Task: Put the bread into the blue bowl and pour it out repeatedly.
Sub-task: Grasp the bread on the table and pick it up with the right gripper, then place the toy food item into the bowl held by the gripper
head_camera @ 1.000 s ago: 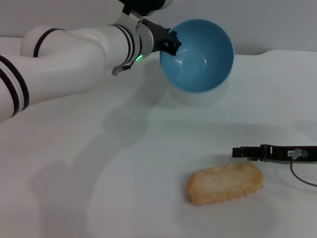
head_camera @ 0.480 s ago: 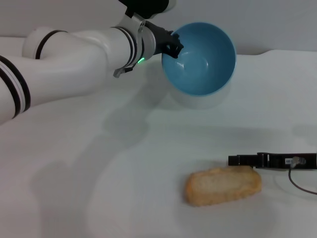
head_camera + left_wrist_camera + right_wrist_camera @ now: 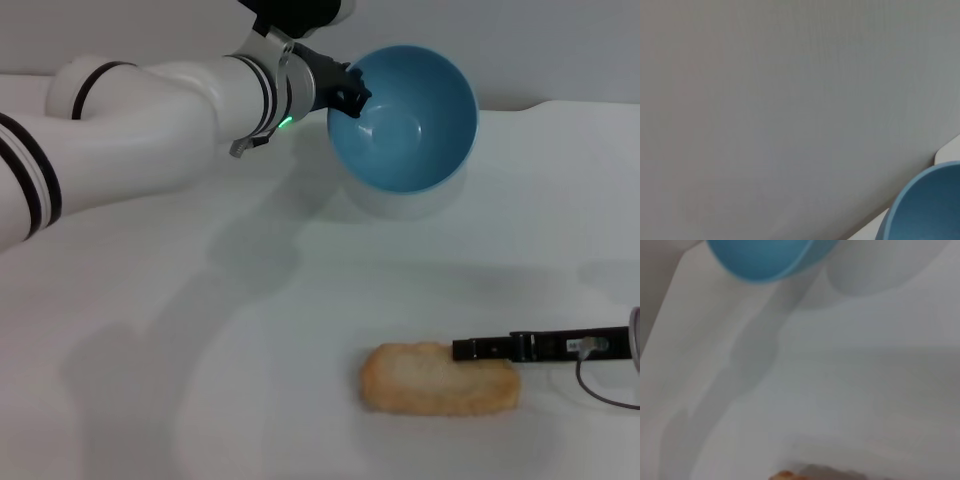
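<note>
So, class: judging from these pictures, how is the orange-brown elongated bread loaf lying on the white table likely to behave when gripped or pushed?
The orange-brown elongated bread loaf lies flat and broad on the white table, so it will probably slide rather than roll. Its porous-looking crust suggests it is light and somewhat squashable. The right gripper at its top edge may nudge it sideways.

setting: robot test bench in a lab-like room. evidence: plain white tabletop (image 3: 200, 330) filling the view; bare grey wall (image 3: 540, 40) at 12 o'clock; white robot arm (image 3: 150, 110) with black bands entering from 9 o'clock; no household furnishings visible.
</note>
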You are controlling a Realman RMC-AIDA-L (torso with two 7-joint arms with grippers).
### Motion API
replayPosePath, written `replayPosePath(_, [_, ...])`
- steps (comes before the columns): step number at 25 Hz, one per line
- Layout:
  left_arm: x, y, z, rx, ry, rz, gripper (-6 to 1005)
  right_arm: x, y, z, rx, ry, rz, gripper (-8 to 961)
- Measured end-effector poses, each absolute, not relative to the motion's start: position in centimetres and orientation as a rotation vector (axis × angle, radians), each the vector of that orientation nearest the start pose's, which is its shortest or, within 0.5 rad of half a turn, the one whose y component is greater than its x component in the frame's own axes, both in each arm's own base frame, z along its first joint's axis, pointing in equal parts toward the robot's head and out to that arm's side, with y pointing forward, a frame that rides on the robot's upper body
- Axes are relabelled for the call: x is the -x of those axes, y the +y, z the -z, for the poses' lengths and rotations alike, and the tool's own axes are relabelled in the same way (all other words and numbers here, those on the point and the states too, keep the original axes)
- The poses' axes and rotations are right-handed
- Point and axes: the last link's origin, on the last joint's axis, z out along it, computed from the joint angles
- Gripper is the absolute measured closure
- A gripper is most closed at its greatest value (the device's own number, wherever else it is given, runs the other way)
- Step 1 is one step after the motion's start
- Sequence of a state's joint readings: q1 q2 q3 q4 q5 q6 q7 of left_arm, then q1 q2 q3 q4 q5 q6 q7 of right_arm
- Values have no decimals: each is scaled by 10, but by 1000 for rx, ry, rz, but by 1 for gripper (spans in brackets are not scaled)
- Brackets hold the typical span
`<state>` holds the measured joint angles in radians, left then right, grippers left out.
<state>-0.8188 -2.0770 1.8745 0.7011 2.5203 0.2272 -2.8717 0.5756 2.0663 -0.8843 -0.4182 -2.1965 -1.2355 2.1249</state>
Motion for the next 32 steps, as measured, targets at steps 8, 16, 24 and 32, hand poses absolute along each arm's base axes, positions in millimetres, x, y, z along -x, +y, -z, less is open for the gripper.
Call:
replayPosePath(8, [159, 447, 92, 2215, -575, 102, 1000, -308, 311, 69, 2437, 1776, -209, 322])
replayPosePath(16, [159, 444, 95, 2227, -577, 100, 999, -302, 309, 67, 2497, 1732, -254, 502])
replayPosePath(24, [164, 444, 94, 2228, -592, 82, 1000, -282, 319, 35, 2576, 1599, -476, 573])
replayPosePath(32, [169, 438, 98, 2277, -634, -28, 1000, -278, 333, -23, 2484, 1469, -686, 625])
